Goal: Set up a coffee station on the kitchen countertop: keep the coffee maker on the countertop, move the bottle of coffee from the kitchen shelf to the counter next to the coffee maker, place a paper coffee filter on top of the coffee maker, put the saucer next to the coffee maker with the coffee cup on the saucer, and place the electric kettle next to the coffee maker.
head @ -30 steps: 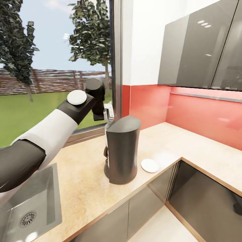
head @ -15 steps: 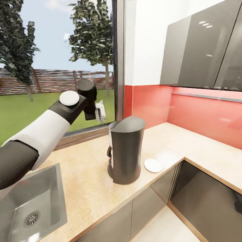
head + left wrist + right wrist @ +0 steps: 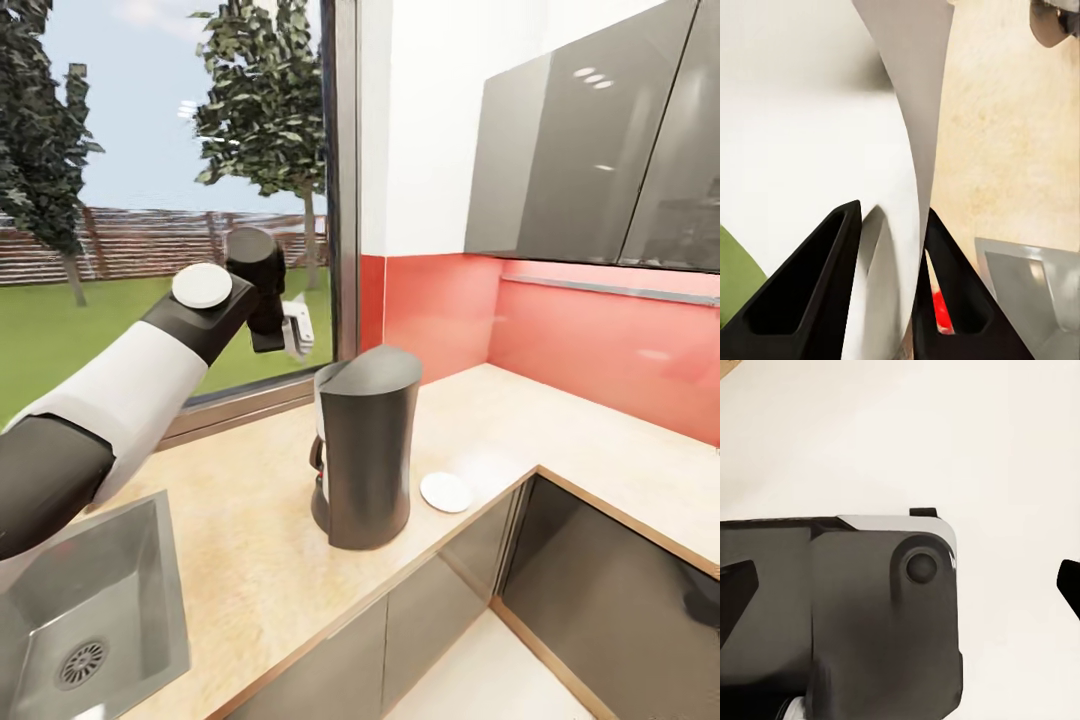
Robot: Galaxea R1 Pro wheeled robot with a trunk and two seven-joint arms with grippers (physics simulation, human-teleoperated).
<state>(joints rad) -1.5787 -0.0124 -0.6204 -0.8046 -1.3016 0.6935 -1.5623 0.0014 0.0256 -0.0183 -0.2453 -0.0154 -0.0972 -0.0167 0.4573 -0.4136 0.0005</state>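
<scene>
Holding: left gripper point(image 3: 889, 289) jaws pinch the white filter point(image 3: 870, 135), frame centre-left.
Right jaws: cannot tell.
Advice: centre filter over maker point(image 3: 364, 445) top before release.

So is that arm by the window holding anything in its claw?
Yes, the left claw pinches a thin white paper filter by its lower edge, raised beside the coffee maker.

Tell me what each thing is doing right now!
coffee maker: standing upright on the countertop, nothing on top.
saucer: lying flat beside the coffee maker, no cup on it.
paper coffee filter: pinched between the left gripper's fingers.
left gripper: raised in front of the window.
sink: empty.
</scene>
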